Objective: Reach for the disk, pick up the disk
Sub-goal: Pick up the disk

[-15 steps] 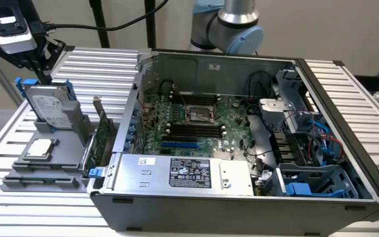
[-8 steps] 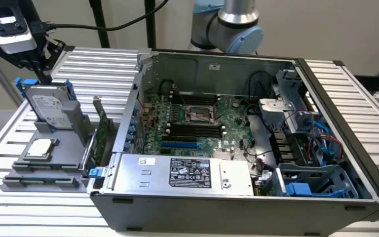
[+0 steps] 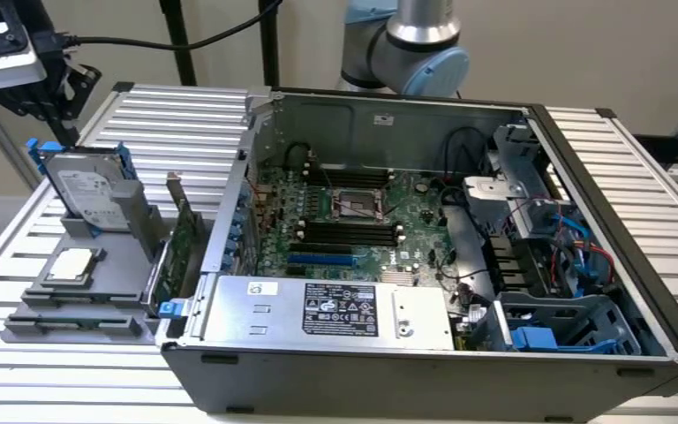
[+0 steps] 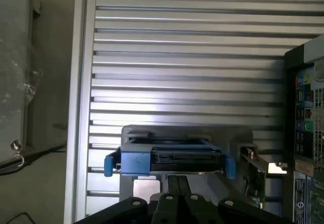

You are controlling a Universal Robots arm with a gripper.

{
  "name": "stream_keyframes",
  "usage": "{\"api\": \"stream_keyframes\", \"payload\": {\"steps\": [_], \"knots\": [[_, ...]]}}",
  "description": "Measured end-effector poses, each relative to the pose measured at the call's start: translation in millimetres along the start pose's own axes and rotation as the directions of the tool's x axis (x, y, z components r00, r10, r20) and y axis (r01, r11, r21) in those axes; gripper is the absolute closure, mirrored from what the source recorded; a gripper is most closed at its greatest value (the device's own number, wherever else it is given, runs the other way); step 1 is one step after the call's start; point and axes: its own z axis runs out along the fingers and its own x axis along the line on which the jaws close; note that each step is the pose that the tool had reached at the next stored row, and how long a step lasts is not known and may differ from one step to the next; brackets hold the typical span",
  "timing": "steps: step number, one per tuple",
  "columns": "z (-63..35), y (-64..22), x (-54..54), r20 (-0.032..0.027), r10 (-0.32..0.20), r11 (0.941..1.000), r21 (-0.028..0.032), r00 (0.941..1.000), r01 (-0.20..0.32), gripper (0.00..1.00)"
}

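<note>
Slatted desk [image 3: 186,115] first, with an open computer case [image 3: 433,375] at centre. At the exterior view's left, upright in a grey holder [image 3: 74,329]: the disk [image 3: 80,190], lower part hidden. Just above its top edge, the pincer [image 3: 63,132], fingers pressed together on nothing, wrist cut off by the frame.

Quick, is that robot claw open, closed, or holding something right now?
Gripper: shut, holding nothing, poised above the flat silver-grey metal disk with blue plastic rails.

Silver-grey arm [image 3: 419,31] with pale blue joint caps [image 3: 451,66]; white wrist block [image 3: 3,40], black gripper [image 3: 61,131], black cable [image 3: 139,41].
</note>
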Motion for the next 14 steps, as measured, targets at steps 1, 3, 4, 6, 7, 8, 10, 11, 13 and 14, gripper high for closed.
{"api": "stream_keyframes", "payload": {"steps": [1,3,4,6,7,8,10,11,13,14], "knots": [[0.1,2.5,4.1,0.0,0.0,1.0,0.0002,1.0,0.0,0.89],[0.3,6.9,11.5,0.0,0.0,1.0,0.0008,1.0,0.0,0.89],[0.3,9.0,15.3,0.0,0.0,1.0,0.0012,1.0,0.0,0.89],[0.4,12.5,23.0,-0.0002,0.0,1.0,0.0027,1.0,0.0,0.89],[0.5,14.2,26.4,0.0,0.0,1.0,0.004,1.0,0.0,0.89],[0.5,15.7,28.8,0.0002,0.0,1.0,0.0063,1.0,0.0,0.89],[0.5,16.3,30.9,0.001,0.0,1.0,0.0089,1.0,0.0,0.89],[0.5,16.3,31.7,0.0018,0.0,1.0,0.009,1.0,0.0,0.89],[0.3,16.5,31.7,0.0017,-0.003,1.0,0.009,1.0,0.003,0.89],[0.1,16.6,31.7,0.0016,-0.012,0.9999,0.0089,0.9999,0.012,0.89]]}}
